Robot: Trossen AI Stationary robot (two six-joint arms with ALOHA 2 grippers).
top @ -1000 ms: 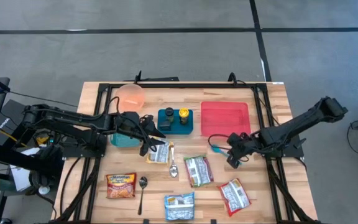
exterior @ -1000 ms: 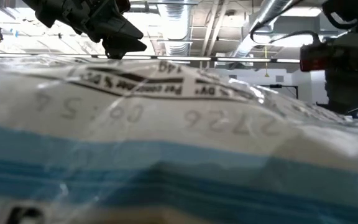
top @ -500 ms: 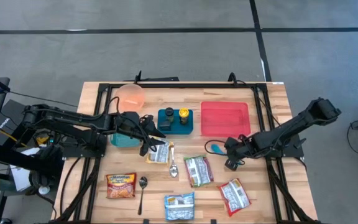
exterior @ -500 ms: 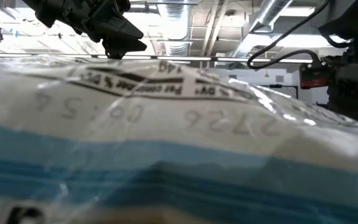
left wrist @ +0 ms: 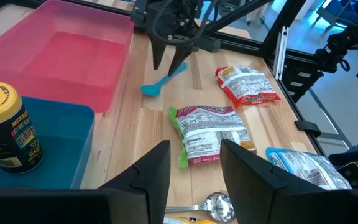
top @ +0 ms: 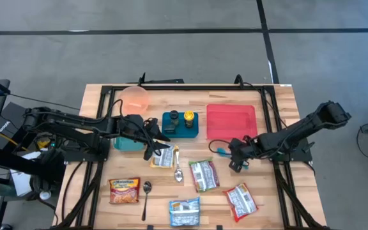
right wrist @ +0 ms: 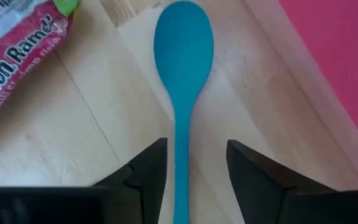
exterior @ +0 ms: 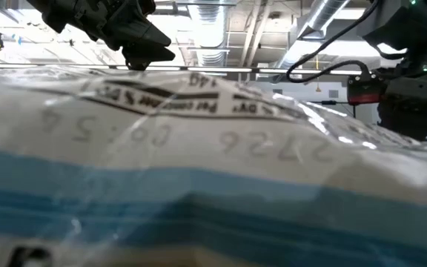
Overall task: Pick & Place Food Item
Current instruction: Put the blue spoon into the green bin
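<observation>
Right end effector straddling a blue spoon

Its fingers stand apart on either side of the spoon's handle, lined up for a grip, just beside the red tray. The left end effector, fingers apart and empty, waits above a packet mid-tabletop. Ramen packets lie near. A wrapper blocks most of the low view.

"Ramen" is partly read as "…UCHAN Rame" on the green-edged noodle packet. "TRADER JOE'S" is printed on the yellow-lidded jar. A stamped code, "2726" with "149" at 12 o'clock of it, is seen on the clear wrapper.
</observation>
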